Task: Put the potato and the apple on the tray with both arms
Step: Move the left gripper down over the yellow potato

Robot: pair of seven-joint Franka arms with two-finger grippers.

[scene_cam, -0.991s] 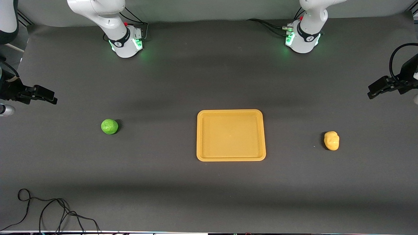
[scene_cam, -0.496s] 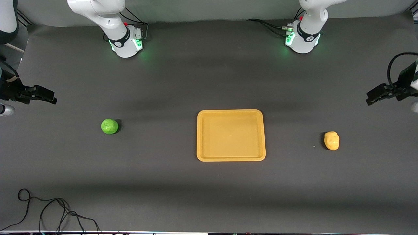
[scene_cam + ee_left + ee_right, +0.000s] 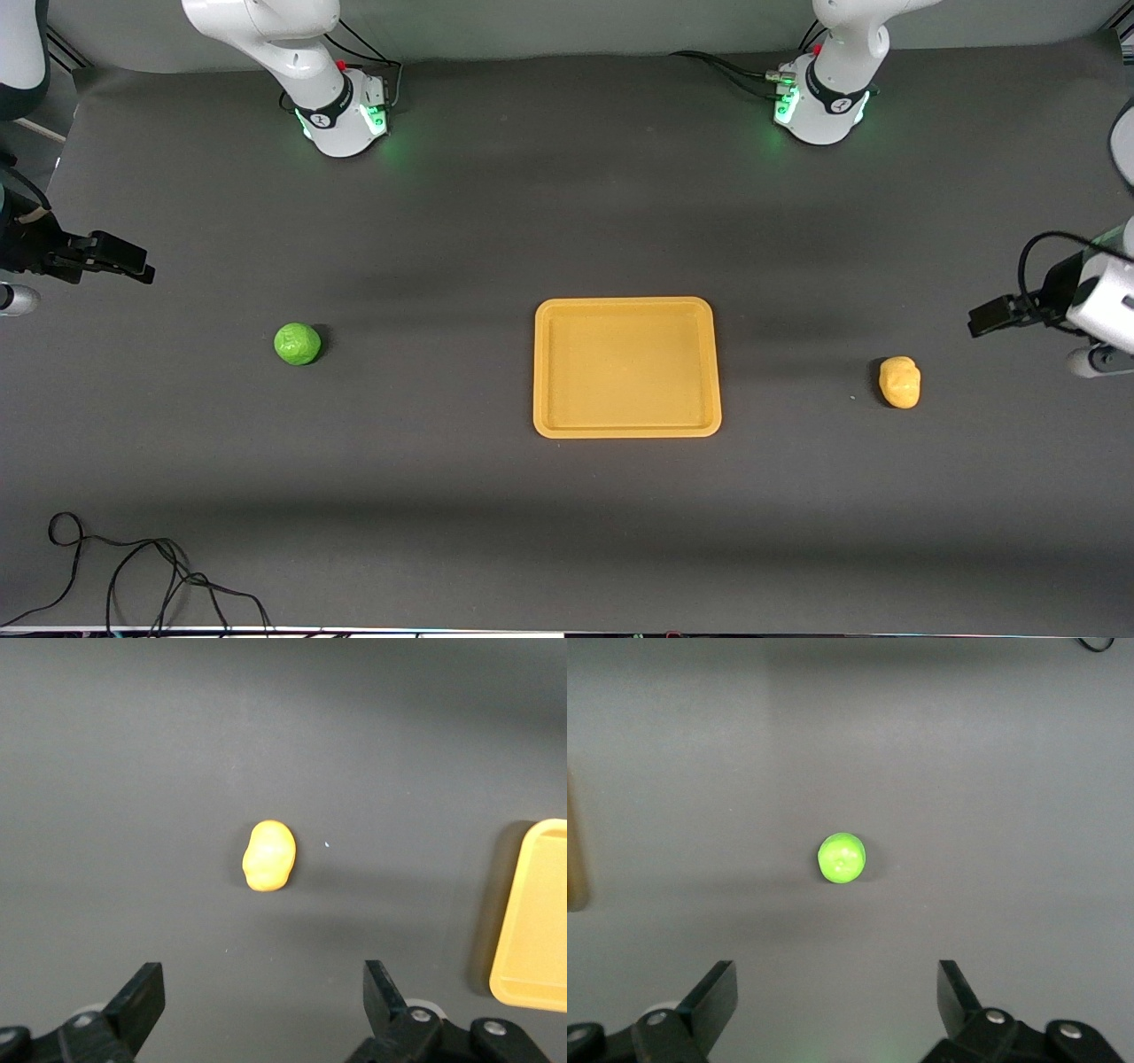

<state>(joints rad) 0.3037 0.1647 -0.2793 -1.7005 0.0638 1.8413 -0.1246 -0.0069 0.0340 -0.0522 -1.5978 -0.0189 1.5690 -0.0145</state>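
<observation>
The orange-yellow tray (image 3: 627, 310) lies flat mid-table with nothing on it. The yellow-tan potato (image 3: 900, 382) sits toward the left arm's end; it also shows in the left wrist view as the potato (image 3: 268, 855). The green apple (image 3: 298, 343) rests toward the right arm's end, and the right wrist view has the apple (image 3: 842, 858) centred. My left gripper (image 3: 979, 317) hangs open in the air over the table near the potato, its jaws (image 3: 264, 992) wide apart and empty. My right gripper (image 3: 133, 266) is open at the table's end, over the table near the apple, its jaws (image 3: 837, 992) empty.
A loose black cable (image 3: 133, 576) curls on the table at the corner nearest the front camera, at the right arm's end. The two green-lit arm bases (image 3: 341, 115) stand along the table's edge farthest from the camera. The tray's rim (image 3: 532, 912) shows at the edge of the left wrist view.
My left gripper has swung down and toward the potato, and stays open. The right gripper, apple, potato and tray have not moved.
</observation>
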